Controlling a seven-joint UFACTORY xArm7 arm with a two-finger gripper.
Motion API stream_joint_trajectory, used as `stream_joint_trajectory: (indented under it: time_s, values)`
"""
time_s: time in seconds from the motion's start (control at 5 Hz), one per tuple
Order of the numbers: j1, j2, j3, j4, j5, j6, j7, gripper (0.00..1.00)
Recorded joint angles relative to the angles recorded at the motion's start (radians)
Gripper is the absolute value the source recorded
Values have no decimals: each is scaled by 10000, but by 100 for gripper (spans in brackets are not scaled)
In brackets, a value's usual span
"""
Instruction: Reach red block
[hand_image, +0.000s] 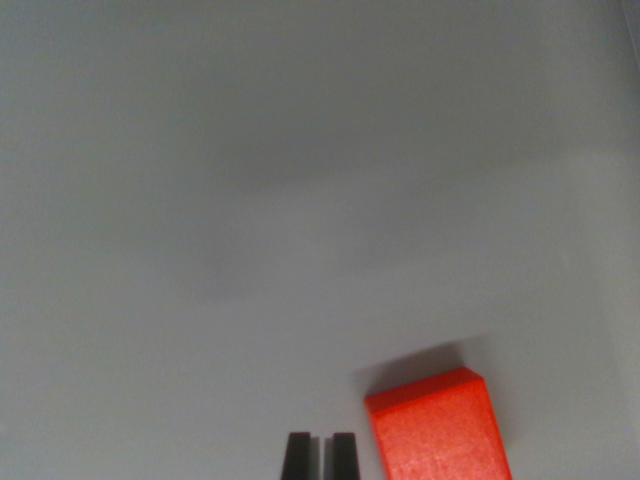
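A red block (438, 428) lies on the grey surface at the bottom of the wrist view, right of centre, cut off by the lower edge. My gripper (320, 455) shows only as two dark fingertips at the bottom edge, just to the block's left. The fingertips stand almost together, with a thin slit between them and nothing held. A small gap separates the right fingertip (344, 456) from the block's left side.
A plain grey surface (300, 200) fills the whole view, with soft shadows across its middle. No other objects show.
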Motion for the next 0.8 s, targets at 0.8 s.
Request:
stream_joint_trajectory:
  time_s: [0.8]
  values:
    - [-187,257,-159,-515,-44,-805,96,0]
